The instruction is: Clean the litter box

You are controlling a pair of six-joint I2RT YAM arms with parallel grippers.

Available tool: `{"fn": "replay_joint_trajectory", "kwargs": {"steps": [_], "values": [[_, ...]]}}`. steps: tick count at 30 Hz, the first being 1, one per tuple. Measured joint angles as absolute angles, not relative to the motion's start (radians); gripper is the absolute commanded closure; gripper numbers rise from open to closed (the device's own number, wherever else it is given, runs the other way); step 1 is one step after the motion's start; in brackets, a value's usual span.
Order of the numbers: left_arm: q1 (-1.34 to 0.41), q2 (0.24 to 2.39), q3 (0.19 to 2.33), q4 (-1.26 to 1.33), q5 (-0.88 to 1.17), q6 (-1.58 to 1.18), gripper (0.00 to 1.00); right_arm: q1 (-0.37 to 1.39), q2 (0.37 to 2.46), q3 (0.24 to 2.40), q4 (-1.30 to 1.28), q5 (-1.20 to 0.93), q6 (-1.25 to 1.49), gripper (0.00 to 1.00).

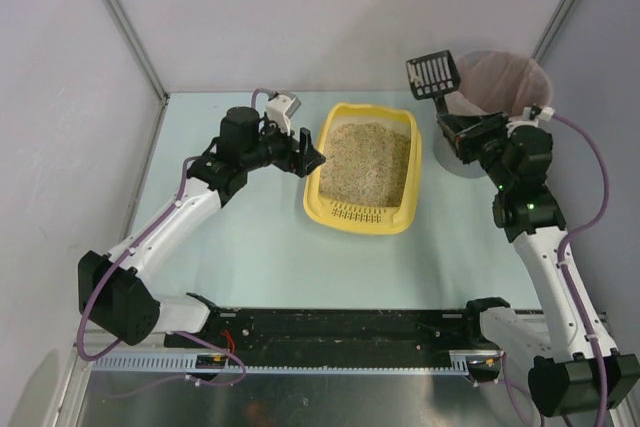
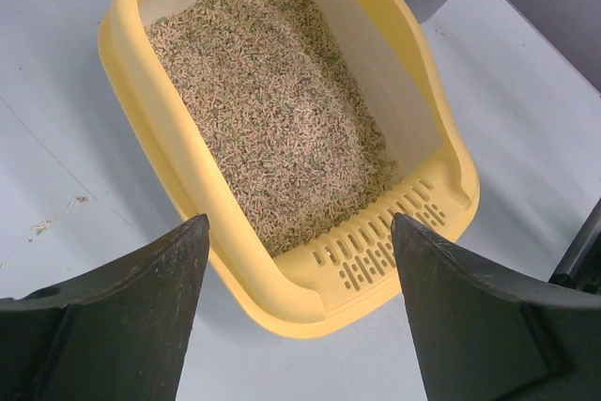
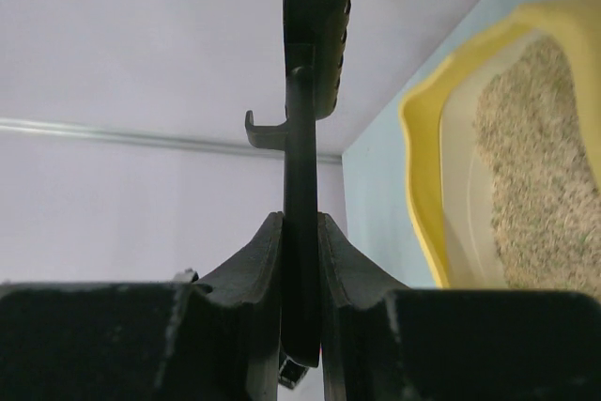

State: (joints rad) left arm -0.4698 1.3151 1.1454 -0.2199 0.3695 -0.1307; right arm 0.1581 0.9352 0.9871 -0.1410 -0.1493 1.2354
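Note:
The yellow litter box [image 1: 338, 209] holds beige granular litter and sits mid-table with its slotted rim toward me. In the left wrist view the litter box [image 2: 310, 284] lies just ahead of the fingers. My left gripper [image 1: 309, 157] is open and empty, beside the box's left rim. My right gripper [image 1: 448, 133] is shut on the handle of the black slotted scoop [image 1: 433, 75], holding it raised between the box and the bin. In the right wrist view the scoop [image 3: 302, 138] stands edge-on between the closed fingers [image 3: 258, 260], with the litter box [image 3: 423, 194] at right.
A grey round bin [image 1: 500, 82] with a pinkish liner stands at the back right, just right of the scoop. A few litter crumbs [image 2: 56, 218] lie on the table left of the box. Walls close in at the back and both sides.

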Motion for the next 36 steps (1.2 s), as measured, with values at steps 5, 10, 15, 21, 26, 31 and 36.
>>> {"fn": "replay_joint_trajectory", "kwargs": {"steps": [5, 10, 15, 21, 26, 31, 36], "values": [[-0.47, 1.315, 1.144, -0.22, 0.37, -0.131, 0.17, 0.002, 0.937, 1.027, -0.147, -0.186, 1.209, 1.0], [-0.47, 1.315, 1.144, -0.22, 0.37, -0.131, 0.17, -0.163, 0.937, 1.033, -0.157, -0.22, 1.182, 1.0], [-0.47, 1.315, 1.144, -0.22, 0.37, -0.131, 0.17, -0.269, 0.951, 1.09, -0.223, -0.23, 1.063, 1.0], [-0.47, 1.315, 1.144, -0.22, 0.369, -0.13, 0.17, -0.451, 1.056, 1.238, -0.322, -0.301, 0.84, 1.0], [-0.47, 1.314, 1.144, -0.22, 0.368, -0.128, 0.17, -0.471, 1.186, 1.379, -0.471, -0.349, 0.601, 1.0], [-0.47, 1.314, 1.141, -0.22, 0.368, -0.128, 0.17, -0.445, 1.27, 1.493, -0.623, -0.327, 0.392, 1.0], [-0.47, 1.31, 1.141, -0.22, 0.368, -0.127, 0.17, -0.3, 1.316, 1.594, -0.717, -0.155, 0.186, 1.0]]}}
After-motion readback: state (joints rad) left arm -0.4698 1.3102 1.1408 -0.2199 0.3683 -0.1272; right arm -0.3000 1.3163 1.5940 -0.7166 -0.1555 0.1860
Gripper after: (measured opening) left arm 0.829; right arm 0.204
